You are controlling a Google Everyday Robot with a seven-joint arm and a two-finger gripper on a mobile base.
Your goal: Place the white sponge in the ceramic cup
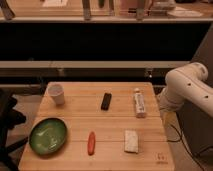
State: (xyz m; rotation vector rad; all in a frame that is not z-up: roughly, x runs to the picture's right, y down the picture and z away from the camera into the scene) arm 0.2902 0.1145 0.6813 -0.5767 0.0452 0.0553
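The white sponge (131,141) lies flat on the wooden table (75,160), near the front right. The ceramic cup (56,93) stands upright at the table's far left corner, well apart from the sponge. Only a white arm segment (187,89) shows, beside the table's right edge. My gripper is out of view, so nothing shows whether it holds anything.
A wide green bowl (48,135) sits at the front left. A red oblong object (91,142) lies at the front middle, a black bar (106,101) at the centre, and a white labelled tube (139,102) at the right. A dark shape (7,117) stands off the left edge.
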